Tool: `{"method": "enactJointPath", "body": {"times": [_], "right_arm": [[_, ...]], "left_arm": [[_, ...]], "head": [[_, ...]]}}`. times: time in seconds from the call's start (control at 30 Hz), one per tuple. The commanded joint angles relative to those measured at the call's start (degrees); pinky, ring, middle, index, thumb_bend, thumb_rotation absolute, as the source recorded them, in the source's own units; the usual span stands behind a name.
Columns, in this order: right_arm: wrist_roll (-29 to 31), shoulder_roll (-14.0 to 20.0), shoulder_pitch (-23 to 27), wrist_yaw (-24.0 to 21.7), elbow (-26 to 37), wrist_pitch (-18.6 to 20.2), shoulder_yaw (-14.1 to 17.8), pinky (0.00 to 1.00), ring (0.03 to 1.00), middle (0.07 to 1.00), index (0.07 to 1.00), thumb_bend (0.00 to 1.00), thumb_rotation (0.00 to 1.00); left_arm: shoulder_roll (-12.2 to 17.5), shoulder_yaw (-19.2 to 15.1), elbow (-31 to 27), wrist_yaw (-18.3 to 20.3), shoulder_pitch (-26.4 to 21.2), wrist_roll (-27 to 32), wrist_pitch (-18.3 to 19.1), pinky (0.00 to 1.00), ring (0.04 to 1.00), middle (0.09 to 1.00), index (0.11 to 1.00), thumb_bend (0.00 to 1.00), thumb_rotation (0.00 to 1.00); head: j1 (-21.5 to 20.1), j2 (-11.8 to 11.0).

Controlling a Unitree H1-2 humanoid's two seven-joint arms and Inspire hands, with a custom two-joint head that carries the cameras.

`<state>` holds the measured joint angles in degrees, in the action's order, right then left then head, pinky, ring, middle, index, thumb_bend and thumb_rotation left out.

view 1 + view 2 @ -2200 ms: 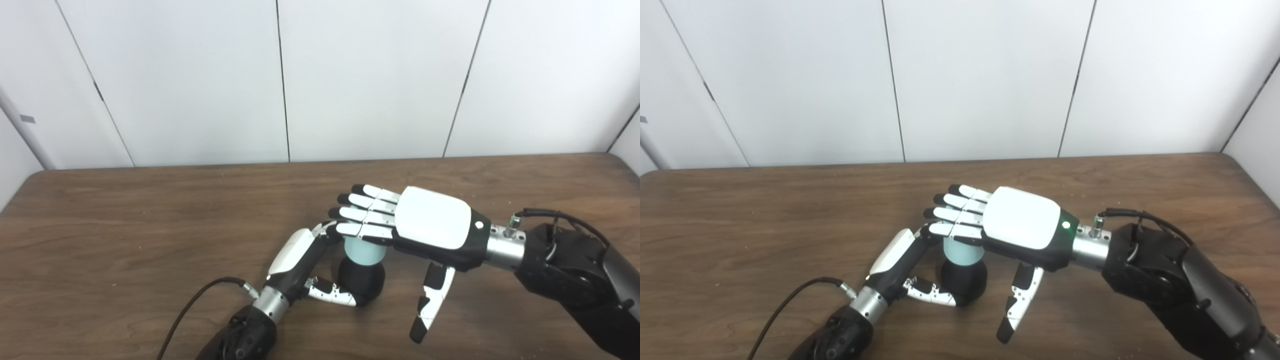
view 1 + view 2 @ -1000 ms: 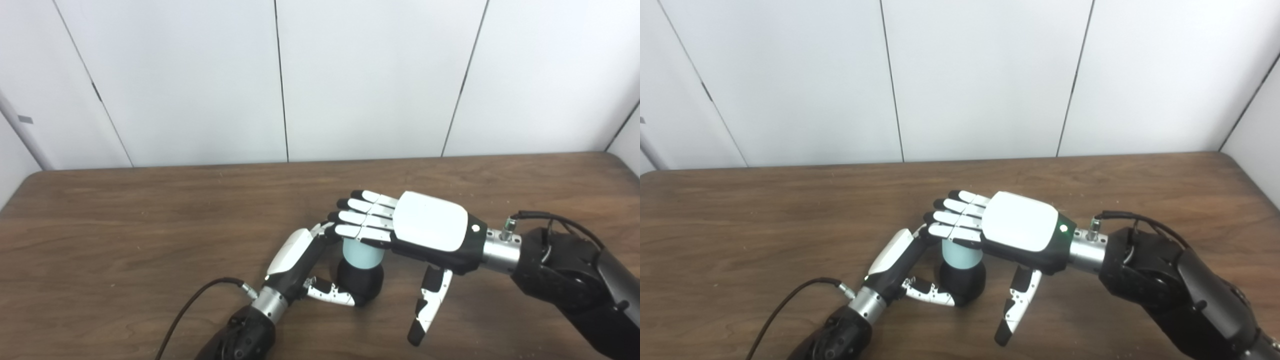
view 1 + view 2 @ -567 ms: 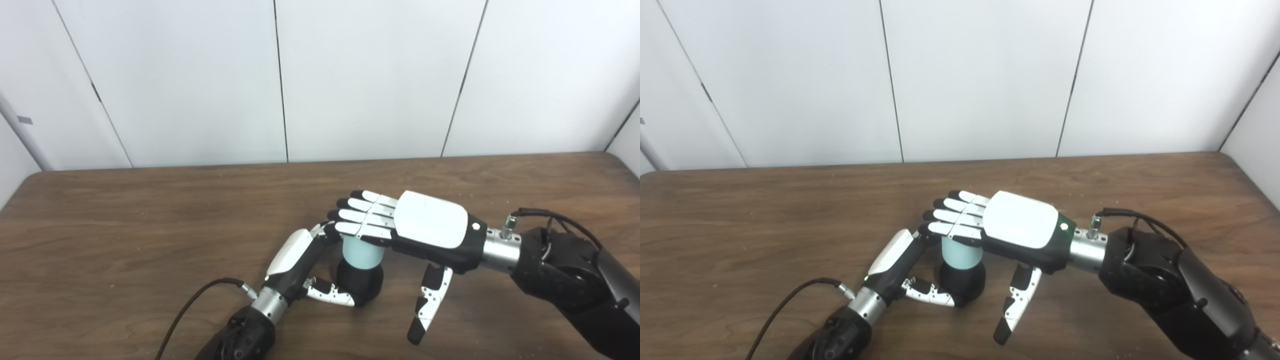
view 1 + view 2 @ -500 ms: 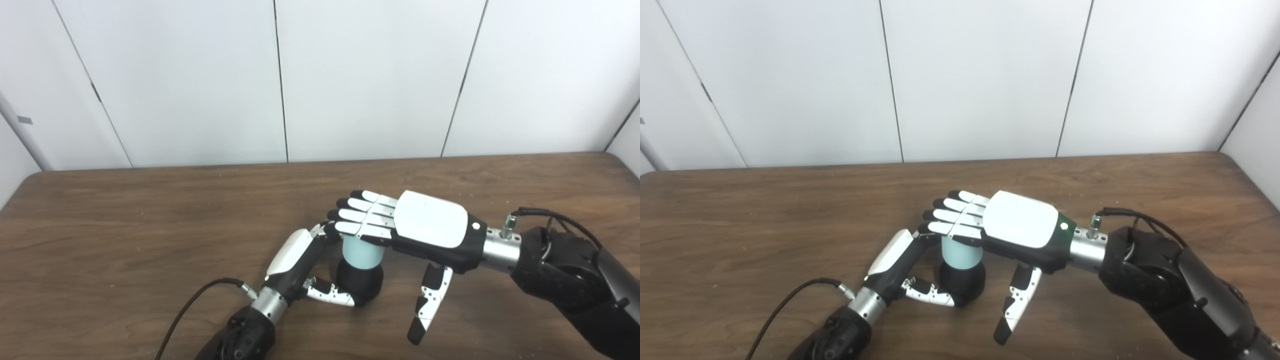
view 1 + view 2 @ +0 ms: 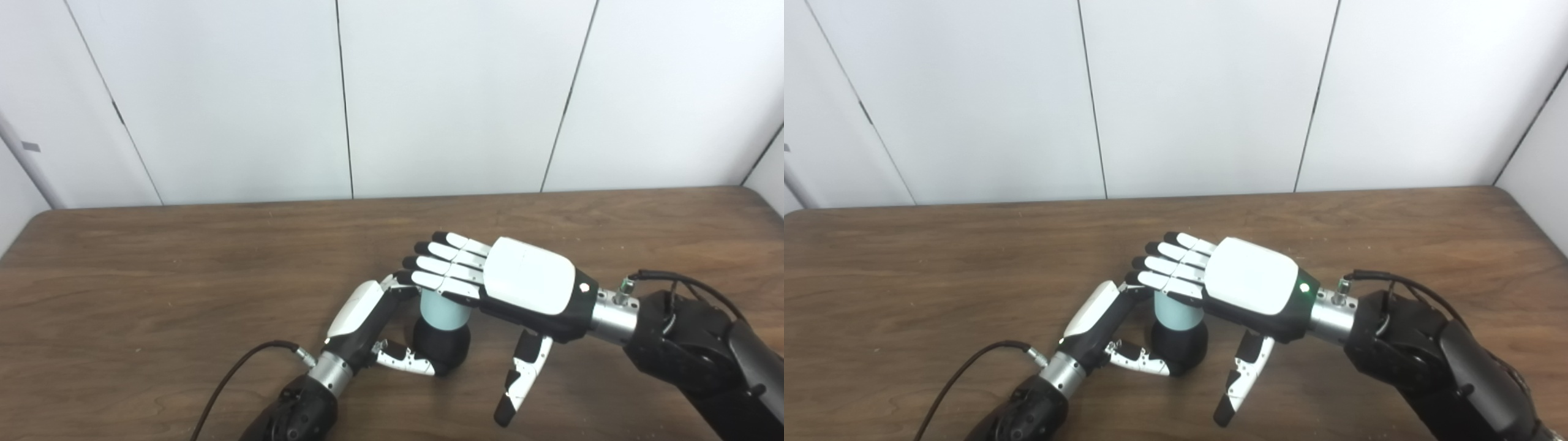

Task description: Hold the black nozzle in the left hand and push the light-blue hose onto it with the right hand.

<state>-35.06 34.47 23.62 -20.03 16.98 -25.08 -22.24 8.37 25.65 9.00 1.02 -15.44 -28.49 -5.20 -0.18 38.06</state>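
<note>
The light-blue hose (image 5: 445,309) stands upright on the black nozzle (image 5: 442,347), directly beneath the flat, empty right hand (image 5: 502,282); the left hand (image 5: 376,327) clasps the nozzle.

Brown wooden table (image 5: 153,269) — black nozzle (image 5: 442,348) standing upright.

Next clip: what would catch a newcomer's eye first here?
The right hand, flat and palm-down, fingers straight, covers the top of the light-blue hose near the table's middle. The hose stands upright on the black nozzle, around which the left hand is wrapped.
</note>
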Motion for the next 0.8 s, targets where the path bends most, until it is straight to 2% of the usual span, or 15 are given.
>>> {"method": "enactJointPath", "body": {"times": [0.0, 0.1, 0.23, 0.3, 0.47, 0.77], "right_arm": [[-1.1, 0.6, 0.1, 2.3, 0.0, -1.8, -0.8, 1.00, 1.000, 1.000, 1.000, 1.00, 0.82], [-3.5, 1.1, 0.2, 8.3, -0.1, -1.8, -1.4, 1.00, 1.000, 1.000, 1.000, 1.00, 0.82], [-9.9, 0.0, -0.2, 24.2, -0.6, -1.8, -1.1, 1.00, 1.000, 1.000, 1.000, 1.00, 0.86], [-11.1, -1.3, -0.5, 27.9, -0.8, -1.8, 0.0, 1.00, 1.000, 1.000, 1.000, 1.00, 0.86], [-9.6, -4.2, -1.2, 28.7, -0.4, -1.8, 3.0, 1.00, 1.000, 1.000, 1.000, 1.00, 0.85], [-6.6, -7.3, -2.1, 27.9, -0.3, -1.8, 6.2, 1.00, 1.000, 1.000, 1.000, 1.00, 0.84]], "left_arm": [[1.6, 1.7, 4.1, 3.3, 5.0, -2.3, 3.6, 1.00, 0.902, 0.797, 0.482, 0.52, 0.07], [1.4, 1.6, 4.4, 3.4, 4.9, -1.9, 3.4, 1.00, 0.879, 0.795, 0.482, 0.52, 0.07], [1.4, 1.7, 4.8, 3.1, 4.8, -1.9, 3.1, 1.00, 0.929, 0.801, 0.482, 0.52, 0.07], [1.4, 1.7, 4.9, 2.9, 4.8, -2.0, 2.9, 1.00, 0.940, 0.801, 0.482, 0.52, 0.07], [1.3, 1.7, 4.6, 3.2, 4.8, -1.9, 3.4, 1.00, 0.944, 0.801, 0.482, 0.52, 0.07], [1.3, 1.6, 4.8, 3.1, 4.8, -1.8, 3.2, 1.00, 0.945, 0.802, 0.482, 0.52, 0.07]], "head": [[0.0, 0.1], [0.0, 0.1], [0.0, 0.0], [0.0, 0.0], [0.1, 0.0], [0.1, -0.1]]}}
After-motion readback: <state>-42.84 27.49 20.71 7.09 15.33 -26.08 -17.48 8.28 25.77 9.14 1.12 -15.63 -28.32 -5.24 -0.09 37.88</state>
